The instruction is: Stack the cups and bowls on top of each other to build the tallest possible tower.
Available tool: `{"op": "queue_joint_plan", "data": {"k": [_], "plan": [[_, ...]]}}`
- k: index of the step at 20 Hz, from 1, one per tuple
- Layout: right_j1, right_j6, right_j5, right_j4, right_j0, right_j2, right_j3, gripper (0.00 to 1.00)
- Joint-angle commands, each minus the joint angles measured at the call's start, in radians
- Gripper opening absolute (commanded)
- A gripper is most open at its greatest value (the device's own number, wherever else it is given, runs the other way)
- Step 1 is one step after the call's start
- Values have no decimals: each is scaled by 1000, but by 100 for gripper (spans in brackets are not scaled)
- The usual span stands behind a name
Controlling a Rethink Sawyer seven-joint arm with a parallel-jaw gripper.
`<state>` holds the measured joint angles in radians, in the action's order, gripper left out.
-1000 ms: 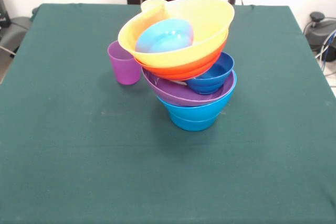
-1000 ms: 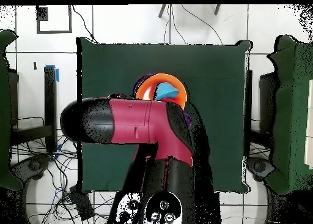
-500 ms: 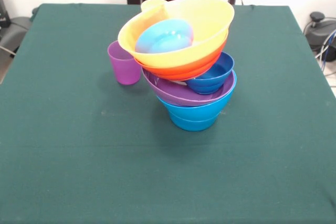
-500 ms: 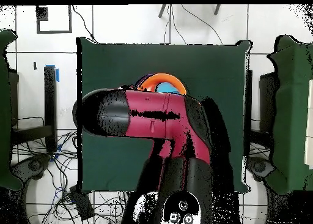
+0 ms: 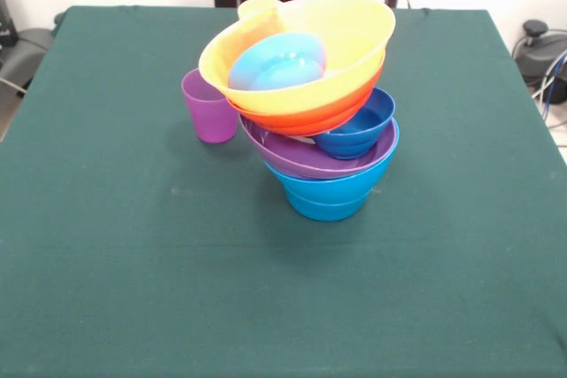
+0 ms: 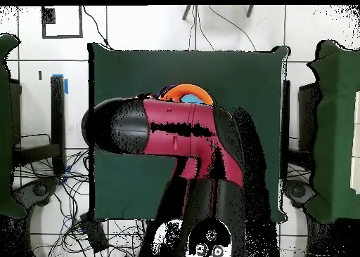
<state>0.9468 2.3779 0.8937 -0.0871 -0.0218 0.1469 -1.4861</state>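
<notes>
Where the front view looks across the green surface [image 5: 133,289], the tower [image 5: 306,104] stands near its middle, leaning: a blue bowl [image 5: 330,190] at the base, a purple bowl [image 5: 297,155] in it, a dark blue bowl [image 5: 359,126] tucked at one side, then an orange bowl [image 5: 306,118] and a tilted yellow bowl [image 5: 345,28] holding a cyan bowl [image 5: 279,61]. A purple cup [image 5: 207,106] stands on the surface just beside the tower, and a yellow cup's rim [image 5: 257,8] shows behind the top bowl. No claw shows here. From overhead, the red and black arm [image 6: 176,138] covers most of the tower; only an orange rim [image 6: 184,91] and some blue show. The claw is out of sight, so its state cannot be told.
</notes>
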Motion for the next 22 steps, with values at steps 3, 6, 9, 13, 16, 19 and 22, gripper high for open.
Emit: {"op": "queue_joint_plan", "data": {"k": [3, 6, 9, 13, 16, 19, 22], "plan": [[-49, -76, 83, -29, -18, -89, 0, 100], [-51, -74, 80, -30, -17, -90, -1, 100], [-54, -73, 69, -28, -20, -93, -5, 100], [-58, -70, 64, -26, -20, -96, -6, 100], [-63, -71, 65, -29, -23, -98, 2, 100], [-69, -70, 62, -34, -25, -99, 6, 100], [-68, -71, 62, -35, -25, -100, 4, 100]]}}
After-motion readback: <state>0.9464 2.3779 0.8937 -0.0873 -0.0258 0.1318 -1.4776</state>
